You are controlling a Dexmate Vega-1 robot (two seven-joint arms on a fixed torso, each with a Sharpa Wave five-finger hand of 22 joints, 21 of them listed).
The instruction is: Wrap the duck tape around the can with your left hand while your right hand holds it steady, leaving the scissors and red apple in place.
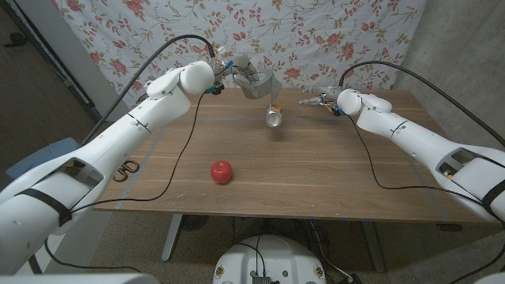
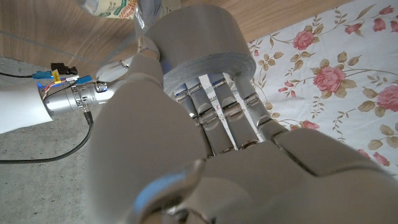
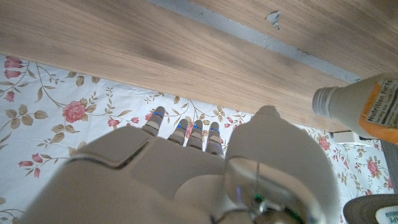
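My left hand [image 1: 235, 72] grips the grey duck tape roll [image 1: 257, 82] above the back of the table; its fingers wrap the roll [image 2: 205, 50] in the left wrist view. A strip of tape runs down from the roll to the silver can [image 1: 274, 117], which tilts just below it. Whether the can touches the table I cannot tell. The can's orange label [image 3: 373, 106] faces the right wrist camera. My right hand [image 1: 319, 101] is to the right of the can, apart from it, fingers [image 3: 183, 134] spread and holding nothing.
A red apple [image 1: 222, 170] lies near the middle of the wooden table [image 1: 331, 173]. Black-handled scissors [image 1: 125, 170] lie at the table's left edge. A floral cloth [image 1: 331, 31] hangs behind the table. Black cables trail across the top from both arms.
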